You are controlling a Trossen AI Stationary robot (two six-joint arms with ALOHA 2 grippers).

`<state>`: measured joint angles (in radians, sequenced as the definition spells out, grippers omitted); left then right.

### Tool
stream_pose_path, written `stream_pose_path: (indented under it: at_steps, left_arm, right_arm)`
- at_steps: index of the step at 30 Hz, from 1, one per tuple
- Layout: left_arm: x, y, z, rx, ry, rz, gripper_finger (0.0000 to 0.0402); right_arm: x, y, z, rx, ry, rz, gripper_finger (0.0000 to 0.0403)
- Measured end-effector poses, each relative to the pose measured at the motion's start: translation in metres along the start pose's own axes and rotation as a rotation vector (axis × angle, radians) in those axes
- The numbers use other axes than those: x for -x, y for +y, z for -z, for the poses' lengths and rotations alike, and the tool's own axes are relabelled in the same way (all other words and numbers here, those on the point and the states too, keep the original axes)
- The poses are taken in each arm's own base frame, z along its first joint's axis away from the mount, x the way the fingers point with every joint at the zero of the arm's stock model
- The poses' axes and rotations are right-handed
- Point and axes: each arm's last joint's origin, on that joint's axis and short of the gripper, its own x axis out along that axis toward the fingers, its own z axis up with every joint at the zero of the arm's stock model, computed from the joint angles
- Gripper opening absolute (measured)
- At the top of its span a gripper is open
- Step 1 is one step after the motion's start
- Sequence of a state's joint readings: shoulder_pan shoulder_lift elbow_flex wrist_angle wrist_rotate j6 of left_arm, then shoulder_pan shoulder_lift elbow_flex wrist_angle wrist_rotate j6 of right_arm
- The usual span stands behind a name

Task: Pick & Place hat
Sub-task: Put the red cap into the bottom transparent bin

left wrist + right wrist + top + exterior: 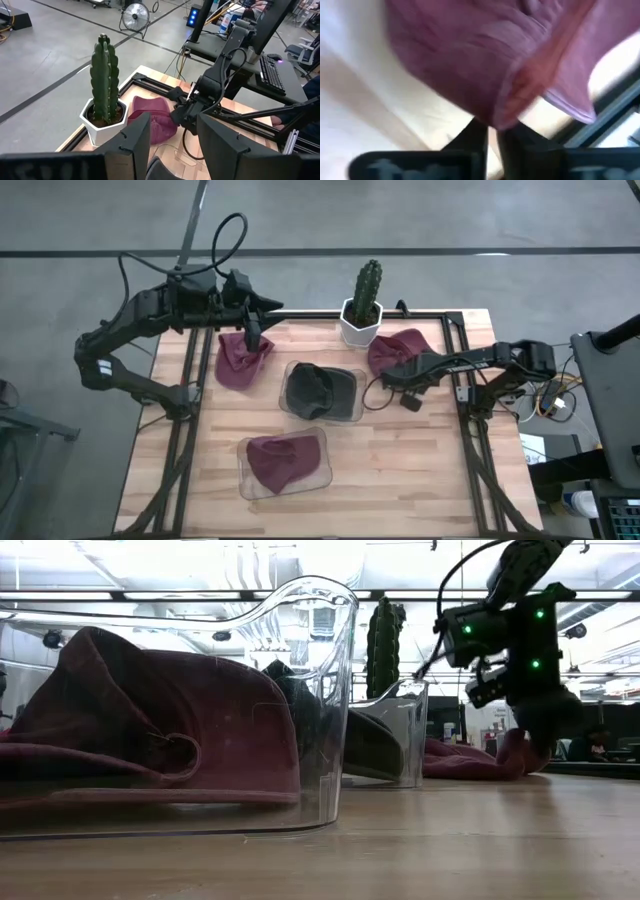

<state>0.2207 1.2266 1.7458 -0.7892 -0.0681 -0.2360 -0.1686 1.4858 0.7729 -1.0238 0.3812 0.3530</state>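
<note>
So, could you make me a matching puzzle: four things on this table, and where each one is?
Things:
1. cactus
2. black hat
3. left hat
4. right hat

Places:
A. pinched by the right fingers
B. in the white pot
C. in the middle bin
D. on the table, under the open left fingers

Pairs: 1-B, 2-C, 3-D, 4-A

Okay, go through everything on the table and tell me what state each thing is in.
Front clear bin: holds a maroon hat.
Middle bin: holds a dark hat.
Left maroon hat: on table, under left gripper.
Right maroon hat: pinched by right gripper.
Cactus: upright.
</note>
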Motion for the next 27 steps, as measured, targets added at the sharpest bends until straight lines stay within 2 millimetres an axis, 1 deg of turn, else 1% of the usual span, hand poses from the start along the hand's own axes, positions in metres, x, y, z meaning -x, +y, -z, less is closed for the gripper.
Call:
stream_pose_path:
  at_steps: [2,5,10,13,16,19,22,27]
  left_arm:
    - [0.000,0.000,0.000,0.000,-0.004,0.001,0.0153]
    - [0.000,0.000,0.000,0.001,-0.004,0.001,0.0153]
    - [0.000,0.000,0.000,0.002,-0.003,0.001,0.0153]
    - [0.000,0.000,0.000,0.002,-0.003,0.001,0.0153]
    - [0.000,0.000,0.000,0.002,0.000,0.000,0.0153]
    - [0.000,0.000,0.001,0.001,0.013,-0.002,0.0153]
    - [0.000,0.000,0.002,0.001,0.018,0.001,0.0153]
    - [0.000,0.000,0.002,0.001,0.017,0.003,0.0153]
  right_arm:
    - [0.004,0.000,-0.002,0.002,-0.013,-0.030,0.0014]
    - [0.014,-0.003,-0.004,0.005,-0.015,-0.058,0.0008]
    - [0.038,-0.009,0.001,0.072,-0.040,-0.018,0.0008]
    - [0.052,-0.012,0.006,0.135,-0.115,-0.041,0.0008]
    - [0.056,-0.012,0.012,0.220,-0.185,-0.098,0.0017]
    - [0.053,-0.015,0.019,0.232,-0.198,-0.139,0.0048]
    - [0.050,-0.018,0.023,0.224,-0.197,-0.133,0.0095]
    - [0.048,-0.019,0.021,0.222,-0.257,-0.047,0.0180]
